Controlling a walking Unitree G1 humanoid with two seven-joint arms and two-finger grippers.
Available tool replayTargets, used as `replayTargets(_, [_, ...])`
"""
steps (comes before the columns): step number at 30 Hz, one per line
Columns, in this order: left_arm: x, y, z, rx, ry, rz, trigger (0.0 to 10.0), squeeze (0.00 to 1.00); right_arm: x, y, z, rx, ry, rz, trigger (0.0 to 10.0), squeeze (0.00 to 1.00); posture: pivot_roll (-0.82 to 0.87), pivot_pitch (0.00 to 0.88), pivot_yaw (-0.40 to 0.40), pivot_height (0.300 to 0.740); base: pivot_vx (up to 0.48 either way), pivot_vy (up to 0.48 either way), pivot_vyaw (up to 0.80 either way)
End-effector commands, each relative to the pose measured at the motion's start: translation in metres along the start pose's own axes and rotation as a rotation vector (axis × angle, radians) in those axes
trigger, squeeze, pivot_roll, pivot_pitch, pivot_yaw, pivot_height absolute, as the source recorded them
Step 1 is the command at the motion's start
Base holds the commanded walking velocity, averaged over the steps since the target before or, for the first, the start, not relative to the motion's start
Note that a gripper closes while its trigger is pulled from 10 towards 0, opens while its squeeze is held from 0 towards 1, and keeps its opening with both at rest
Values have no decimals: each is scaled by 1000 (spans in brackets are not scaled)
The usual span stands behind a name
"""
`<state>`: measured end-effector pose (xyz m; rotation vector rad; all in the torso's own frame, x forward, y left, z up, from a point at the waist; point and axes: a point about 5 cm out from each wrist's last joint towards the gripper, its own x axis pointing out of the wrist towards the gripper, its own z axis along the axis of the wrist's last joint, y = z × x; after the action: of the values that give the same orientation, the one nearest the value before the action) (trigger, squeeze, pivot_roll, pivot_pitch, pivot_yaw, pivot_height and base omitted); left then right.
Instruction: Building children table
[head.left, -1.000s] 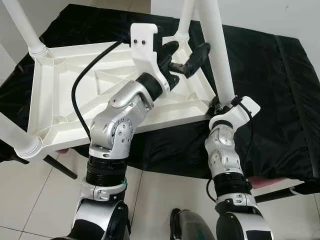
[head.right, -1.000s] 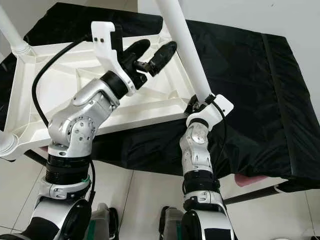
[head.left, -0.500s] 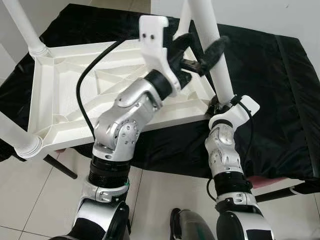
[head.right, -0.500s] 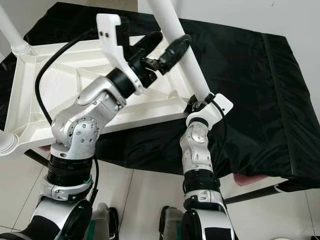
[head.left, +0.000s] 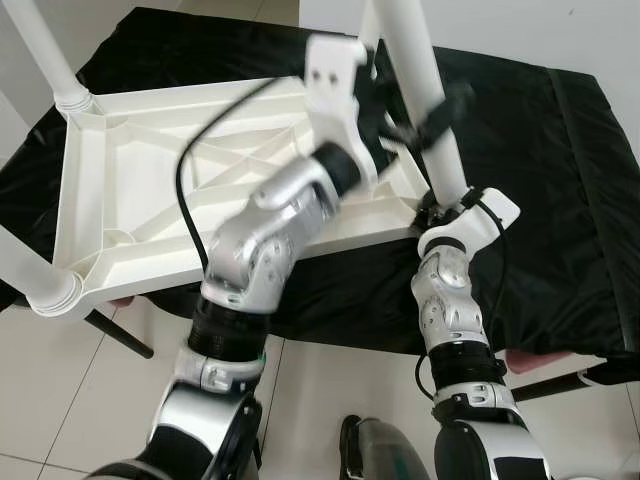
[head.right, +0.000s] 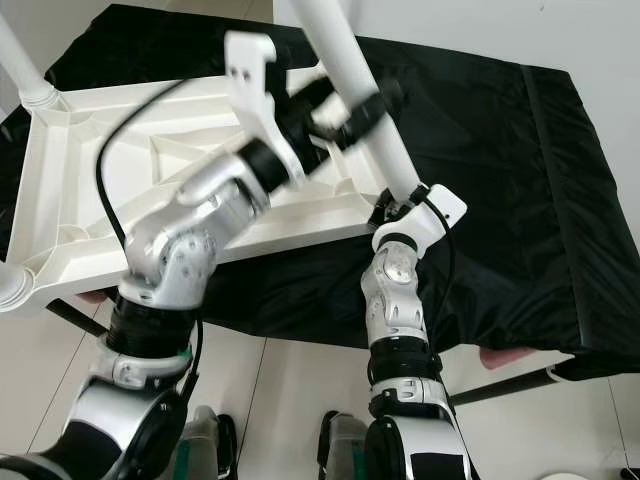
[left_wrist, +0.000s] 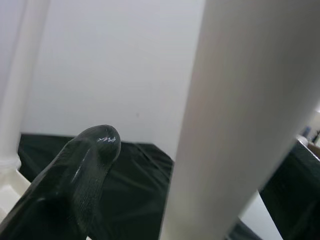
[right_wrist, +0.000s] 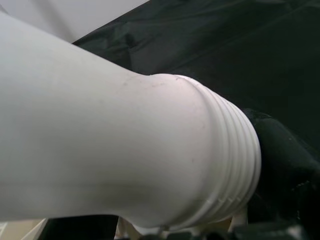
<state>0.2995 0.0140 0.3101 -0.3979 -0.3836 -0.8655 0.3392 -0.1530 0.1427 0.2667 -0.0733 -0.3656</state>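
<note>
The white children's table lies upside down on a black-draped tabletop. The right hand pinches the base of one leg. The left hand, fingers spread, straddles that leg higher up.

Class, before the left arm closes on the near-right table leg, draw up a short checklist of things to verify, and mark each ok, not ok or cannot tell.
1. Tabletop lies upside down on the black cloth: ok.
2. Right gripper is at the base of the leg: ok.
3. Left gripper is alongside the leg, a finger on each side: ok.
4. Left fingers closed on the leg: cannot tell, blurred.
5. Leg's threaded end fully seated in its socket: cannot tell.
</note>
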Motion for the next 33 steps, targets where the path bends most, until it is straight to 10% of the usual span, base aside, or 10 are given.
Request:
replayTargets(1, [13, -15, 2, -44, -53, -8, 10000, 0, -1, 0, -7, -9, 39, 9, 10000, 0, -36, 115, -17, 740, 0, 0, 0])
replayTargets(10, [18, -14, 12, -57, -103, 11, 10000, 0, -2, 4, -8, -12, 48, 29, 10000, 0, -32, 117, -19, 740, 0, 0, 0])
replayTargets(11, [18, -15, 12, -59, -103, -1, 3882, 0, -2, 4, -9, -15, 50, 32, 10000, 0, -31, 117, -20, 740, 0, 0, 0])
replayTargets(12, [18, -16, 13, -71, -115, -10, 0, 0, -2, 4, -9, -17, 50, 34, 10000, 0, -31, 117, -20, 740, 0, 0, 0])
replayTargets(31, [21, -14, 19, -45, -163, 15, 0, 0, 2, 8, -1, -36, 14, 92, 10000, 0, -34, 99, -32, 740, 0, 0, 0])
replayTargets(32, [22, -13, 20, -35, -157, 35, 9412, 0, 2, 9, 1, -27, 1, 119, 10000, 1000, -34, 99, -32, 740, 0, 0, 0])
replayTargets(33, [23, -11, 21, -28, -155, 50, 10000, 0, 2, 10, 5, -36, -21, 143, 10000, 1000, -34, 95, -34, 740, 0, 0, 0])
